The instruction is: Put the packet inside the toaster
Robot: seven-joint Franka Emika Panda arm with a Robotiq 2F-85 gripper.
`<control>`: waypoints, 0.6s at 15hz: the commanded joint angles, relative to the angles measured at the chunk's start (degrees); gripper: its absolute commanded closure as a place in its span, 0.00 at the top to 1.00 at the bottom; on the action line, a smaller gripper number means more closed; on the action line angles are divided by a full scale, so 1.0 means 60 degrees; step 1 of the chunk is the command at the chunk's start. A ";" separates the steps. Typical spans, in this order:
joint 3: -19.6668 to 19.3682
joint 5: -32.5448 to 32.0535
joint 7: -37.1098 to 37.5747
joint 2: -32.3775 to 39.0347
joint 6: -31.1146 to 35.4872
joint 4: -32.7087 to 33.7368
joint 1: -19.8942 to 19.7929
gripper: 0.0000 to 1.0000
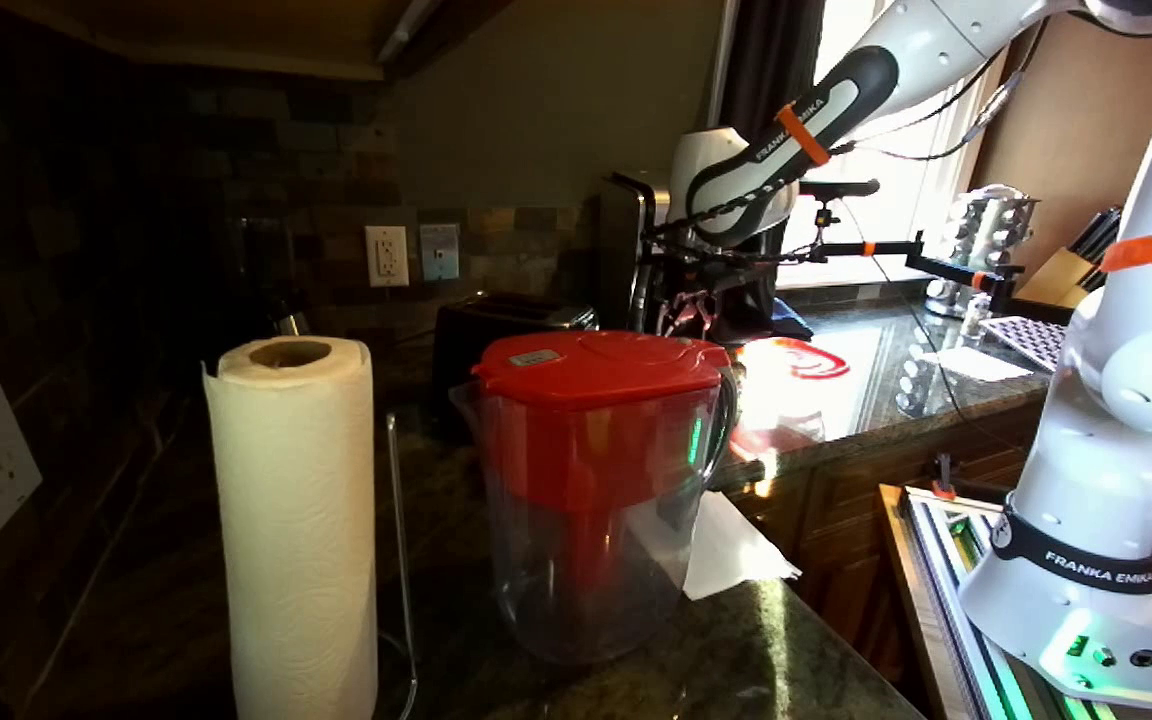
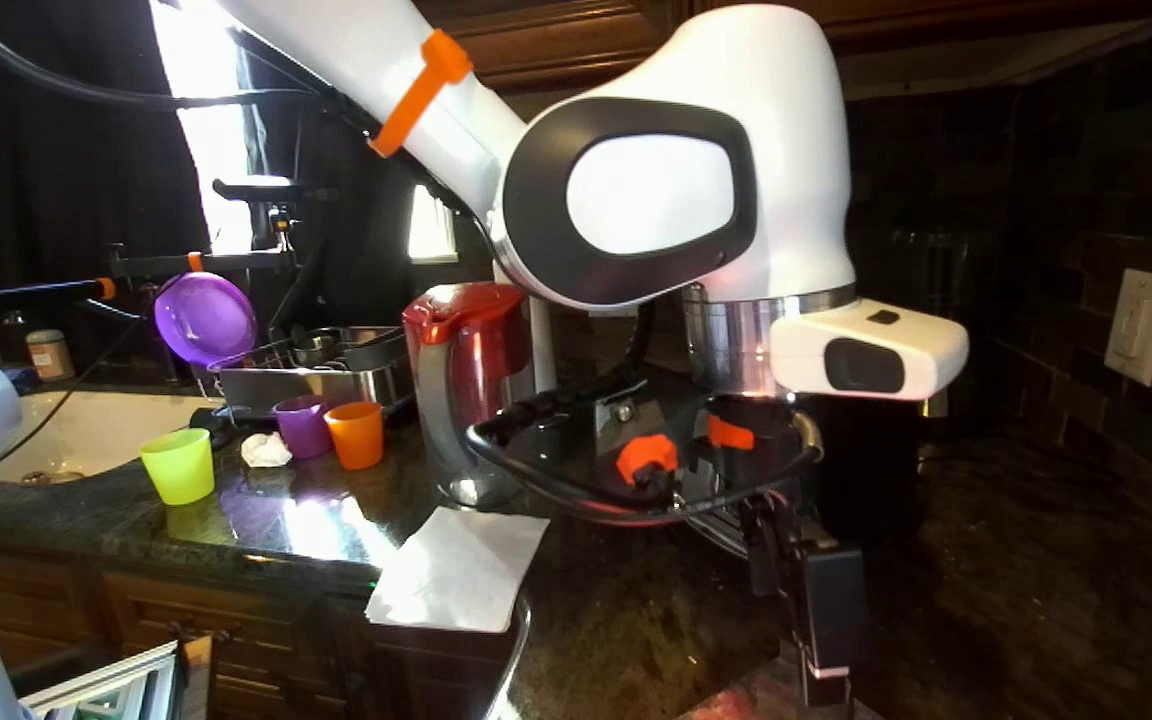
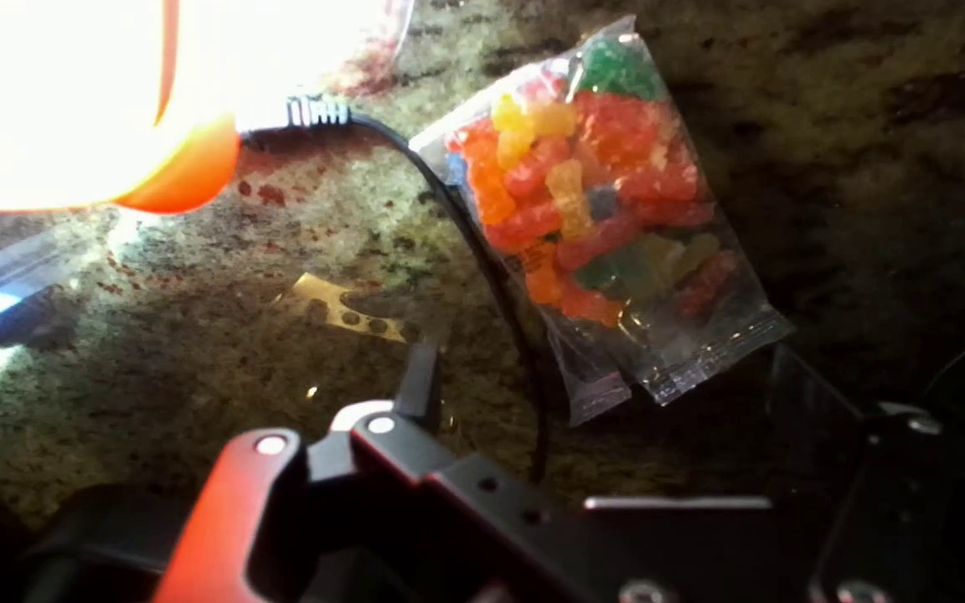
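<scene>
The packet (image 3: 591, 184) is a clear bag of orange, red, yellow and green candy. It lies on the dark stone counter in the wrist view. A reddish patch at the bottom edge of an exterior view seems to be part of it. My gripper (image 3: 608, 377) is open and empty, its fingers spread on either side of the packet's lower end and apart from it. It also shows in both exterior views (image 1: 688, 312) (image 2: 816, 640), pointing down. The toaster (image 1: 511, 320) is black with a shiny end, behind the pitcher and partly hidden by it.
A clear pitcher with a red lid (image 1: 601, 370) and a paper towel roll (image 1: 296, 520) stand on the counter. White paper (image 2: 461, 570) lies at the counter edge. A tall silver appliance (image 1: 626, 240) stands by the wall. Cups (image 2: 354, 435) stand near the sink.
</scene>
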 commanded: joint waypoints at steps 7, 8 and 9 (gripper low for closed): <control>-0.0409 0.1239 0.1450 0.1607 0.0303 0.1176 0.0506 1.00; -0.0414 0.1291 0.1566 0.1722 0.0321 0.1258 0.0554 1.00; -0.0414 0.1343 0.1632 0.1844 0.0378 0.1325 0.0607 1.00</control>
